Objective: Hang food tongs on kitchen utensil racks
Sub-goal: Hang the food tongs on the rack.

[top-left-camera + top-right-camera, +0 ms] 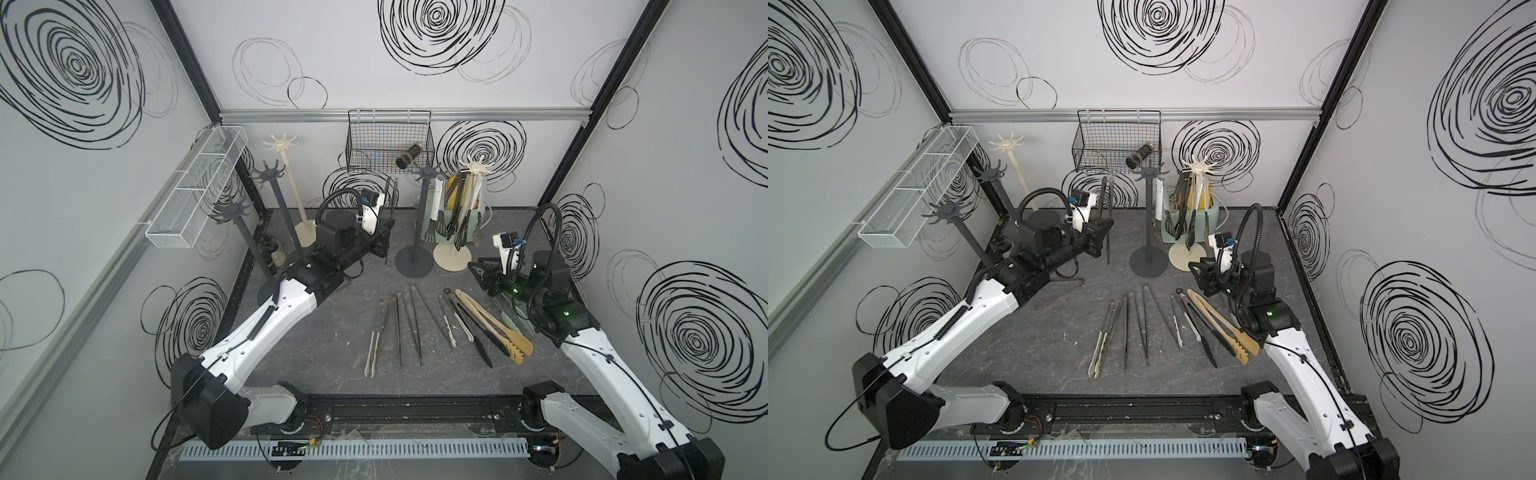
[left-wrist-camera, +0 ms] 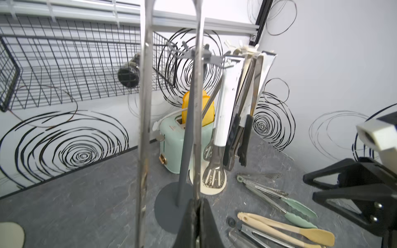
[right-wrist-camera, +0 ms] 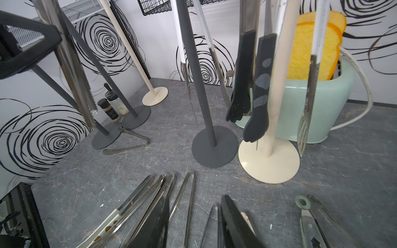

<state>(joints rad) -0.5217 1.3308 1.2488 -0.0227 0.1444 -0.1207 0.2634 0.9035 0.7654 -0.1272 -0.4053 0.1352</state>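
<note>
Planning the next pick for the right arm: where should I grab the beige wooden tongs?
Likely near the joined far end of the wooden tongs, from straight above, jaws across both arms: they lie flat, narrowest there, nearest the right gripper.

Grey tabletop (image 1: 332,332): loose tongs (image 1: 494,322), rack bases (image 1: 411,266).

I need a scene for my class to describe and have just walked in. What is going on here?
The left end effector is shut on a pair of steel tongs and holds them upright near the dark grey rack. The right end effector is open and holds nothing; it hovers by the loose tongs lying in a row on the table. Several tongs hang on the cream rack. The three racks at the back left are bare.
</note>
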